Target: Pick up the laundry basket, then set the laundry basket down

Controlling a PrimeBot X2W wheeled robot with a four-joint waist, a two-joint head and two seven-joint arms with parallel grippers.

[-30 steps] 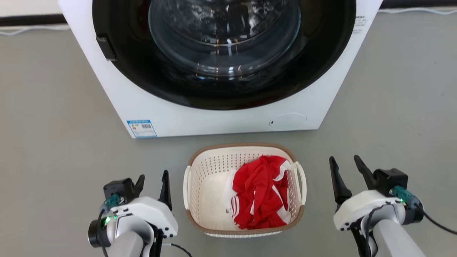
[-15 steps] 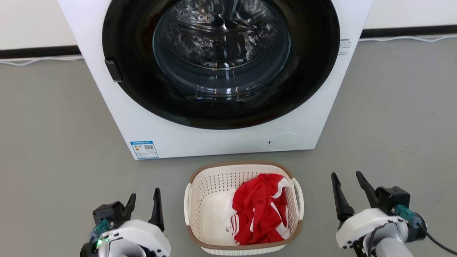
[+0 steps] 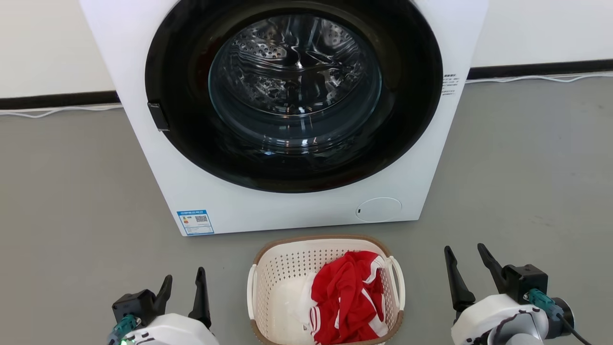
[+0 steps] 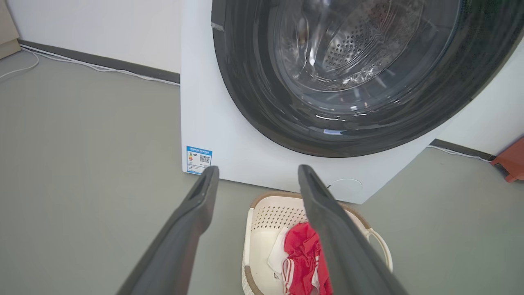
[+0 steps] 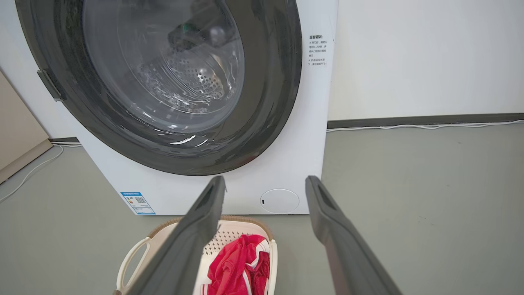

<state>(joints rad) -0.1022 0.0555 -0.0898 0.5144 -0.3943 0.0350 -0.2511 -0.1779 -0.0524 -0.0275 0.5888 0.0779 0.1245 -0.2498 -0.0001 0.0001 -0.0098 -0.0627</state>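
The laundry basket [image 3: 282,273], cream-white and perforated with a brown rim, stands on the grey floor just in front of the washing machine, holding a red and white garment [image 3: 347,299]. My left gripper [image 3: 183,280] is open at the basket's left, a short way from its left loop handle [image 3: 249,292]. At the basket's right my right gripper [image 3: 465,260] is open, apart from the right handle [image 3: 399,282]. Both wrist views look down past open fingers at the basket [image 4: 266,221] [image 5: 233,233]. Nothing is held.
A white front-loading washing machine [image 3: 287,211] with a dark round door rises right behind the basket. White cables [image 3: 527,78] run along the wall's dark skirting. An orange object [image 4: 511,164] sits at the right edge of the left wrist view.
The head camera has tilted up, so the basket and both grippers sit lower in the picture and more of the washer and wall show. Both grippers stay open.
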